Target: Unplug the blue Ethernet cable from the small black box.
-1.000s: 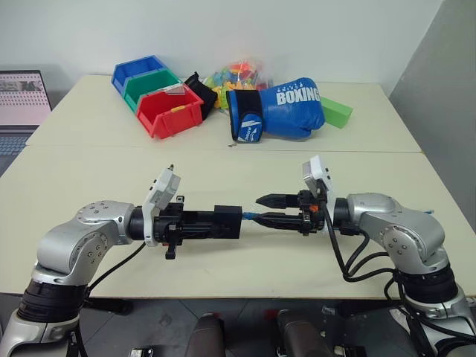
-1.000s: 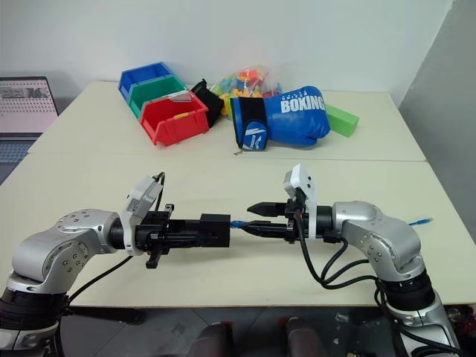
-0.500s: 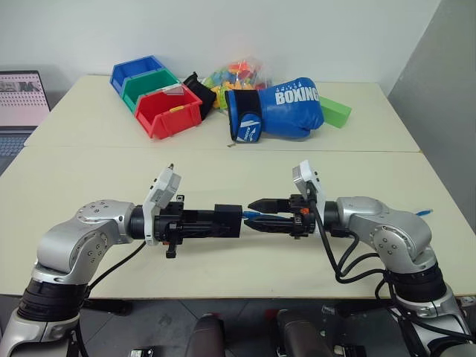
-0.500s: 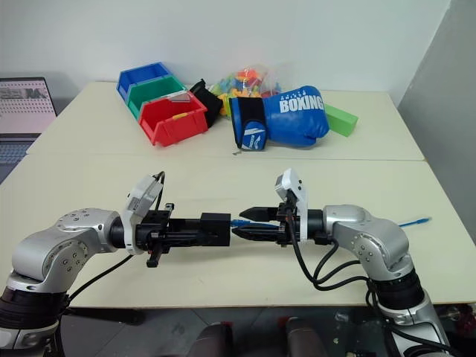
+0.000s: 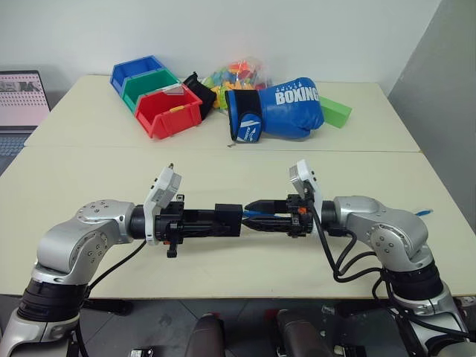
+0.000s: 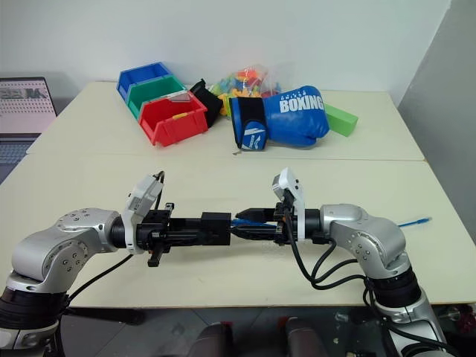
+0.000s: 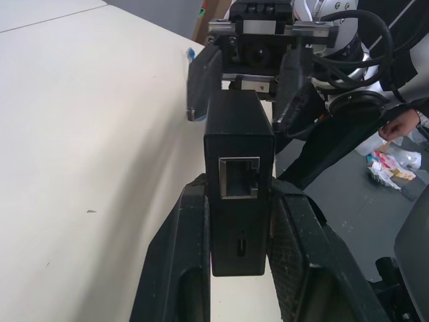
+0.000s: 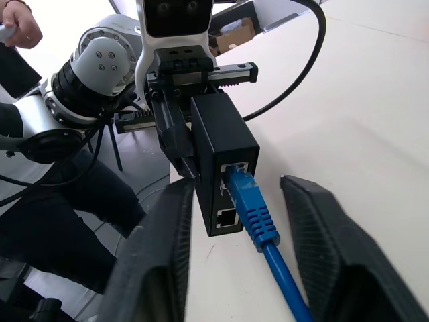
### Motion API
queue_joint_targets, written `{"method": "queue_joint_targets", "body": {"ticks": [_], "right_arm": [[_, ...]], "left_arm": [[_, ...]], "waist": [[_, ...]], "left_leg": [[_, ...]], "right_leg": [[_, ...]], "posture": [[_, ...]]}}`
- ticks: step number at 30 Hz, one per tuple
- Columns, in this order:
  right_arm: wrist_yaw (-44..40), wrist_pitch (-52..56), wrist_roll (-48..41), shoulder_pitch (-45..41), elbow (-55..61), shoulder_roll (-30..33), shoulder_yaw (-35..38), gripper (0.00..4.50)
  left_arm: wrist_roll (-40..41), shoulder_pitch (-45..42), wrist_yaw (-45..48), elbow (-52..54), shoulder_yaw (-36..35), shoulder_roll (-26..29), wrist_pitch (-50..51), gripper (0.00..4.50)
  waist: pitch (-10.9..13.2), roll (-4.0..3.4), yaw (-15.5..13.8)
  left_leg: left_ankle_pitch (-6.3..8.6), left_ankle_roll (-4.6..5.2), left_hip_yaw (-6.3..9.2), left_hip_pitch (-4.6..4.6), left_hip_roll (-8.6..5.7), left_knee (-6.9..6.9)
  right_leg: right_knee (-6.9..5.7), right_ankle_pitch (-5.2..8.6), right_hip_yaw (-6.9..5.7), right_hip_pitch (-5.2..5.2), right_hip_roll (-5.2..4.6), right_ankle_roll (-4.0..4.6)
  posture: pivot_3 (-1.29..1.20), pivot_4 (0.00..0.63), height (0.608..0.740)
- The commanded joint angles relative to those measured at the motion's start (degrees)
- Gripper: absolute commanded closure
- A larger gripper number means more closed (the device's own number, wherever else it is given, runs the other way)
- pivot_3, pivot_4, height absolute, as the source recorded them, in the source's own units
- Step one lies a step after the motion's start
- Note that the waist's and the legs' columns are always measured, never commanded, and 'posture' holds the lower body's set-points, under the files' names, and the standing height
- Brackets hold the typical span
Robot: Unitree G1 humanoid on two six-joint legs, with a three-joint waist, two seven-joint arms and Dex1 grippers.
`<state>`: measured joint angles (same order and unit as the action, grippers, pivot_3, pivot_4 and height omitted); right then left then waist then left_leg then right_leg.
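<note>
The small black box [image 8: 221, 161] was kept clamped by the left gripper [image 5: 223, 221] while the right gripper [image 8: 234, 255], now narrowed, straddled the still-plugged blue Ethernet cable [image 8: 258, 218] without yet gripping it.

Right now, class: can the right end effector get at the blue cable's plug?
Probably yes: the right end effector already straddles the blue Ethernet cable at the small black box, with nothing between.

The left gripper [image 6: 212, 228] holds the black box [image 6: 215, 227] above the table [image 6: 223, 178]. The right gripper [image 6: 245, 223] meets it from the other side, around the blue cable [image 6: 239, 222]. Behind are bins [image 6: 160, 104] and a boxing glove [image 6: 286, 115].
</note>
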<state>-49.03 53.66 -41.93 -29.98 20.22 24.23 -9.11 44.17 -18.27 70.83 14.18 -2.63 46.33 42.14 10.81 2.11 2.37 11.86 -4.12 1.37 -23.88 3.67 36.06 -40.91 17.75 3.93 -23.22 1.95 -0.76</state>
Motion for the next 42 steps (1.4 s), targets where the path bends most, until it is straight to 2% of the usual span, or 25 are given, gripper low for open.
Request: {"method": "queue_joint_targets", "body": {"ticks": [1,3,6,17,23,27,31,35,42], "right_arm": [[-1.3,0.3,-2.2,-0.6,0.8,0.2,0.8,3.48],[-1.5,0.5,-2.4,-0.6,0.7,0.2,0.8,3.97],[-1.8,0.8,-2.7,-0.6,0.8,0.5,0.8,4.4],[-3.1,5.1,-5.8,0.1,-1.0,3.2,2.4,4.41],[-3.6,3.1,-3.6,2.7,-3.1,7.7,3.6,4.41],[-1.0,-1.6,0.1,3.3,-5.6,7.5,4.7,4.41],[12.2,-19.1,18.1,-3.8,-17.8,0.0,0.0,4.41],[19.4,-33.3,32.1,-11.6,-34.7,-5.3,-5.7,4.41],[27.1,-46.2,41.0,-26.6,-67.6,-16.7,-5.9,4.41]], "left_arm": [[0.7,-0.3,0.5,2.0,-1.0,0.9,-0.2,3.72],[0.7,-0.3,0.6,2.0,-0.9,0.9,-0.3,3.72],[0.7,-0.2,0.7,2.1,-0.8,0.9,-0.4,3.72],[0.1,2.7,1.7,2.7,-1.5,1.4,-1.3,3.72],[-0.4,4.6,-0.8,0.2,-5.2,1.5,-2.3,3.72],[-0.9,7.9,-1.4,-0.7,-7.9,2.5,-2.7,3.72],[-2.7,9.9,-4.4,-2.3,-9.6,1.7,-4.0,3.72],[-4.2,9.9,-6.1,-2.6,-9.3,0.3,-6.4,3.72],[-7.7,10.2,-8.9,-3.1,-8.2,-2.5,-10.7,3.72]], "waist": [[0.0,0.0,0.0],[0.0,0.0,0.0],[0.0,0.0,0.0],[0.0,-0.01,0.0],[0.0,0.0,0.0],[0.0,-0.01,0.3],[0.0,-0.02,1.2],[0.0,-0.05,1.3],[0.1,-0.05,1.1]], "left_leg": [[0.0,0.0,0.0,0.0,0.0,0.0],[0.0,0.0,0.0,0.0,0.0,0.0],[0.0,0.0,0.0,0.0,0.0,0.0],[0.0,0.0,0.0,-0.01,0.0,-0.01],[0.0,0.01,-0.02,-0.02,0.0,-0.02],[0.0,0.01,-0.02,-0.01,0.01,-0.04],[0.0,0.01,-0.04,0.02,0.03,-0.04],[0.0,0.0,-0.05,0.0,0.04,-0.05],[0.0,-0.01,-0.17,-0.07,0.0,-0.11]], "right_leg": [[0.0,0.0,0.0,0.0,0.0,0.0],[0.0,0.0,0.0,0.0,0.0,0.0],[0.01,0.0,0.0,0.0,0.0,0.0],[0.02,0.0,0.01,-0.01,0.0,0.0],[0.05,0.01,0.01,-0.01,-0.01,0.0],[0.05,0.01,0.04,-0.03,0.0,0.0],[0.03,0.01,0.06,-0.06,0.0,0.0],[0.01,0.0,0.09,-0.1,0.03,0.0],[0.06,-0.17,0.1,-0.16,-0.04,0.3]], "posture": [[0.0,0.15,0.74],[0.0,0.15,0.74],[0.0,0.15,0.74],[0.0,0.15,0.74],[0.0,0.15,0.74],[0.0,0.15,0.74],[0.0,0.15,0.74],[0.0,0.15,0.74],[0.0,0.15,0.74]]}}
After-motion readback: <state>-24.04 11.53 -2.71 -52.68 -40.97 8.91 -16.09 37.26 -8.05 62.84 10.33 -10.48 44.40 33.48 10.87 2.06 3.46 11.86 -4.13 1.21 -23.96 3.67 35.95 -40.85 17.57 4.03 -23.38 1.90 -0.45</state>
